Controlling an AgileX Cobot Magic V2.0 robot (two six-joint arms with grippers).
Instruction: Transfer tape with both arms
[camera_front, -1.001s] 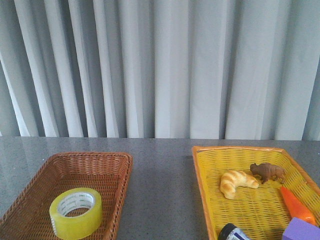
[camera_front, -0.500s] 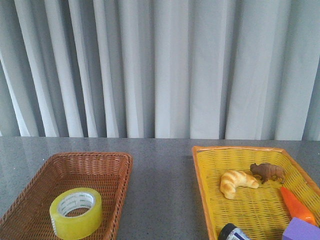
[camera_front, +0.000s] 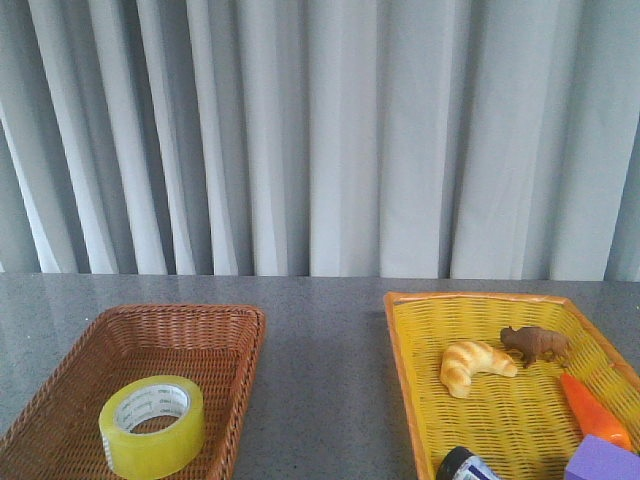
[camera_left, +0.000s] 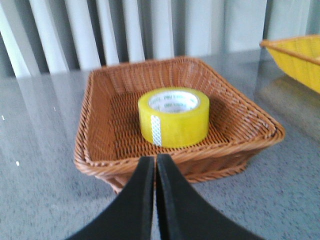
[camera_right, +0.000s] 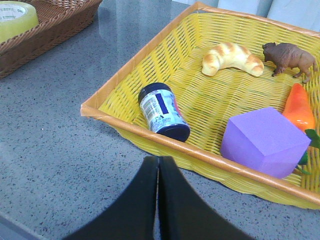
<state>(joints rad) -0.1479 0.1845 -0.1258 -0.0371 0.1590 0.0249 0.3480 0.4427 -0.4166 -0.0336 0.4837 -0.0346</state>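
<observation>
Evidently nothing has shifted over the last second — the wide roll of yellow-green packing tape (camera_front: 151, 425) lies untouched in the brown wicker basket (camera_front: 225, 325). Left pincer (camera_left: 154, 165) and right pincer (camera_right: 158, 165) are pressed together — transfer unstarted.

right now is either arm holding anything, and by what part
Nothing is held: both grippers' jaws are shut on nothing, and the tape lies untouched in the brown basket.

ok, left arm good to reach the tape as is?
Probably yes. The tape sits alone in the brown basket, just ahead of the left end effector, whose fingers are shut and would need opening.
</observation>
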